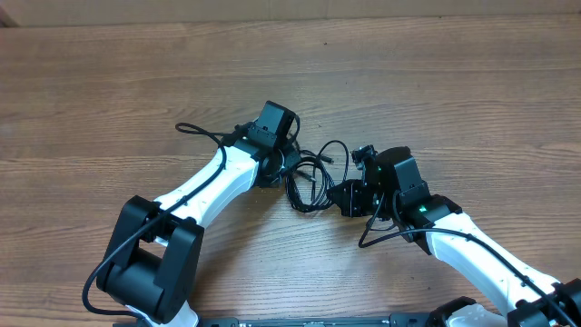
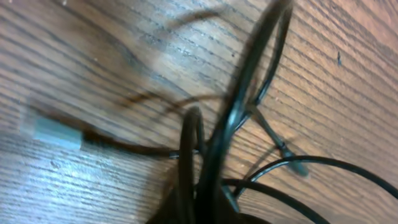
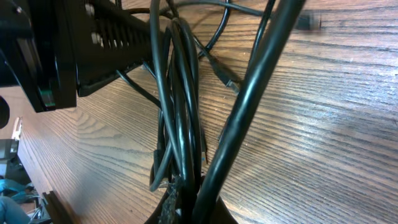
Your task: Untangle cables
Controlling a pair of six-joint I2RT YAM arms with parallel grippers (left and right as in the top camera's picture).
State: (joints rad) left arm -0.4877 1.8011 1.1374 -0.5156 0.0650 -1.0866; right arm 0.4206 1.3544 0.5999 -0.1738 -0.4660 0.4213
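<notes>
Left hand [image 1: 283, 165] and right hand [image 1: 349, 196] each pinch the thin black tangled cables [image 1: 310, 180], bunched above the wooden tabletop [image 1: 454, 82] between them. Likely pull-apart step; next: separate slowly, watch snags.

A brown wooden table [image 1: 454, 82] with long, streaky grain running left to right fills nearly all of the overhead view. Along its far edge lies a paler, smoother tan band [image 1: 272, 7]. A tiny dark speck [image 1: 325, 43] marks the far part of the tabletop, just right of centre. In the right wrist view, blurred bluish clutter [image 3: 12, 186] shows past the table's edge, too indistinct to identify.
</notes>
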